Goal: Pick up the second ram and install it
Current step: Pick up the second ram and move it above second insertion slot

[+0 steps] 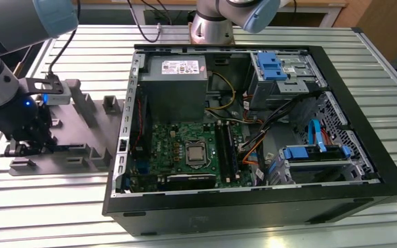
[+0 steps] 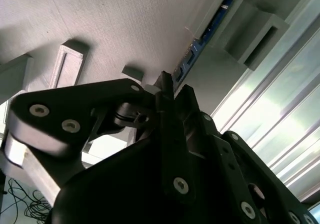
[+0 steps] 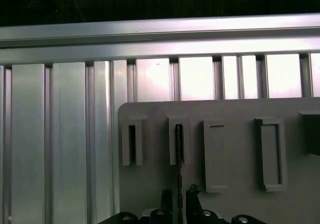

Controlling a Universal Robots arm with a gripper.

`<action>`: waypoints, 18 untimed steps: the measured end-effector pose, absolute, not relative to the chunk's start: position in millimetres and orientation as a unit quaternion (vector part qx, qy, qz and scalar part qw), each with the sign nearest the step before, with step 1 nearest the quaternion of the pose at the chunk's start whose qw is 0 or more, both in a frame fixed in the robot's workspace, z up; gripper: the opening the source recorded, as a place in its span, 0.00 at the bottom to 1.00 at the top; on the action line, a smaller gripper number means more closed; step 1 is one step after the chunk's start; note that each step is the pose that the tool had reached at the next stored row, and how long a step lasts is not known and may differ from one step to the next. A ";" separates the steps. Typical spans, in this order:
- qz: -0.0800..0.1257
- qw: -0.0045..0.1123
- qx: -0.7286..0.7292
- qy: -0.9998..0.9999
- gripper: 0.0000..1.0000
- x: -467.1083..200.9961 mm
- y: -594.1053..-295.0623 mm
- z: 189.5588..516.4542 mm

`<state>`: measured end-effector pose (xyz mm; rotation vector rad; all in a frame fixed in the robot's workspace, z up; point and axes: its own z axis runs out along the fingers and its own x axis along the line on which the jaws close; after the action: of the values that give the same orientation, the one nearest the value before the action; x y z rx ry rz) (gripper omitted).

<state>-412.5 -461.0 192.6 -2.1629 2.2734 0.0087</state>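
The second ram (image 3: 178,149), a thin dark stick, stands on edge in a narrow slot of the gray holder (image 3: 235,114). Its blue-labelled edge (image 2: 200,46) runs along that slot in the second wrist view. My gripper (image 3: 179,204) sits at the near end of the stick, its two black fingers on either side and still closing on it. In the exterior view the gripper (image 1: 25,147) hangs low over the holder (image 1: 81,134), at the exterior view's left of the open computer case. The green motherboard (image 1: 184,150) with its long black slots (image 1: 226,152) lies inside the case.
The black case (image 1: 254,206) lies open on a slatted aluminium table (image 1: 47,206). It holds a gray power supply (image 1: 174,77), blue drive brackets (image 1: 271,64) and loose cables (image 1: 254,134). Other raised blocks and empty slots (image 3: 270,154) stand on the holder beside the gripper.
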 end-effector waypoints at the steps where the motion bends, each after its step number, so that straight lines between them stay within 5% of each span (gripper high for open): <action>1: 0.003 0.002 -0.689 0.725 0.23 -412.5 -461.0 192.4; 3: 0.003 0.002 -0.689 0.724 0.17 -412.6 -461.0 191.9; 18: 0.003 0.002 -0.689 0.724 0.15 -413.9 -461.0 187.5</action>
<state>-413.9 -461.0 187.5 -2.1628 2.2733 0.0086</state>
